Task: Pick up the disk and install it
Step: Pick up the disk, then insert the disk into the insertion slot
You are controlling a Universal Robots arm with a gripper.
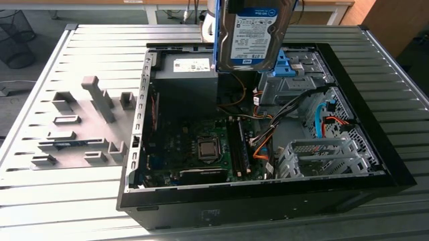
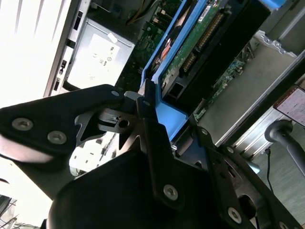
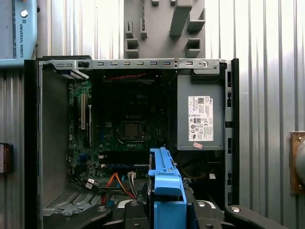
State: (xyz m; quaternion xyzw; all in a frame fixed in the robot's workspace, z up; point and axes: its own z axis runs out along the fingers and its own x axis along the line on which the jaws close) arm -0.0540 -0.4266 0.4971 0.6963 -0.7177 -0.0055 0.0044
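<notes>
- The computer case (image 1: 254, 206) lies open on the slatted table (image 1: 40, 201).
- The gripper (image 2: 155, 112): I hold it above the case, pointing down into it, its fingers clamped on the blue rail of the disk (image 2: 200, 38).
- The disk (image 1: 254, 35) hangs in the air over the case beside the power supply (image 1: 191, 65), on edge, long axis vertical, label facing the exterior view.

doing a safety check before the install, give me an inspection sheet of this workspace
surface: ribbed metal table, open computer case lying on it
job's things: disk upright in the air above the case
clutter: grey fixture block on the exterior view's left
gripper: jaws shut on the disk's blue rails
cables: orange and black cables loose inside the case
surroundings: wire bin beyond the table
</notes>
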